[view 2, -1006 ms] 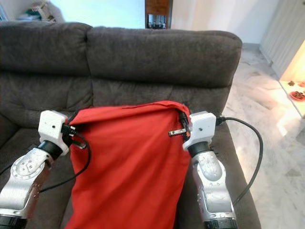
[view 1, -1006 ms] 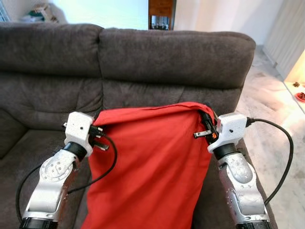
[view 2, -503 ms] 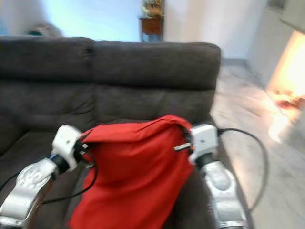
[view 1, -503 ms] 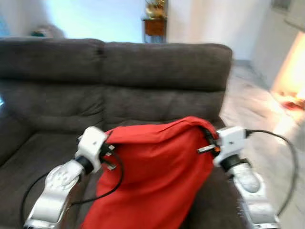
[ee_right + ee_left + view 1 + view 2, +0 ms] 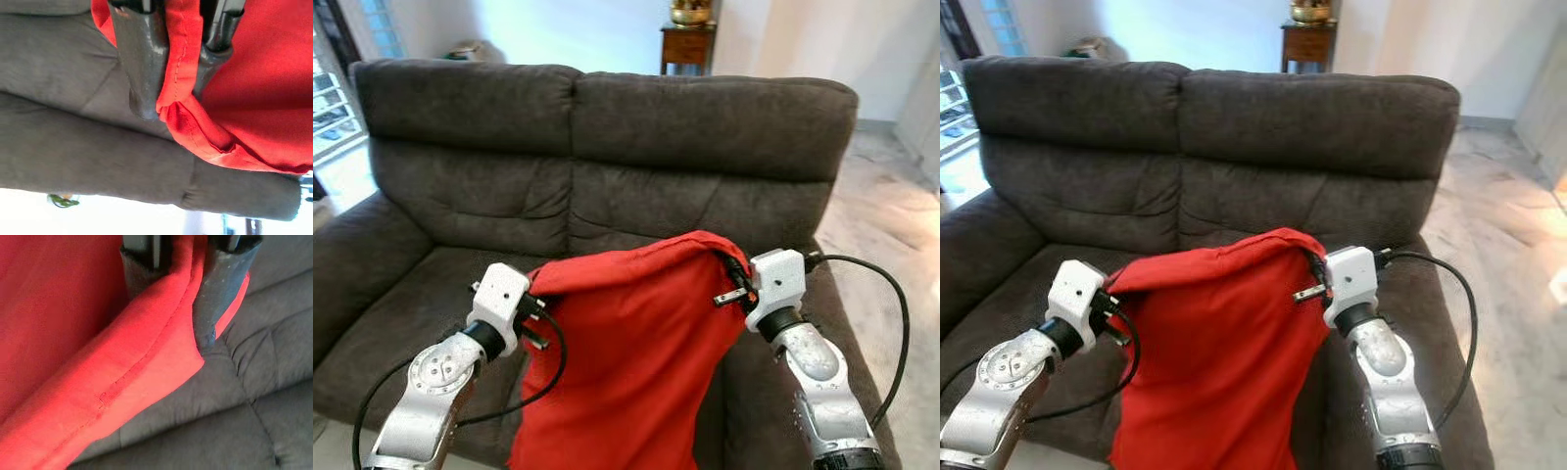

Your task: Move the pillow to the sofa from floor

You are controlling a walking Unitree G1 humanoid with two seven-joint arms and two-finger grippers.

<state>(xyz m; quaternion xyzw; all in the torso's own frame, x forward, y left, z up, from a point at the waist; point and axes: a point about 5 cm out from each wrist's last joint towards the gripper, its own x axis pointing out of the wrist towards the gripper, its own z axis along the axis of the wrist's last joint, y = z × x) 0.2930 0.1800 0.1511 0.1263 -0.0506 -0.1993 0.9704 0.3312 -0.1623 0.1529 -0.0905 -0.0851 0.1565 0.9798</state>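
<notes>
Pillow (image 5: 626, 362) limp red cloth, corners pinched by left gripper (image 5: 534, 311), right gripper (image 5: 734, 282)

The big red pillow (image 5: 626, 362) hangs between the two arms and hides much of the seat in front. The left gripper (image 5: 530, 305) and right gripper (image 5: 736, 282) pinch its top corners, so both are busy. Behind it, the sofa (image 5: 607, 147) seat on the left side is bare and open. The tall sofa back blocks the way further. A black cable (image 5: 891, 323) loops out beside the right arm.
</notes>
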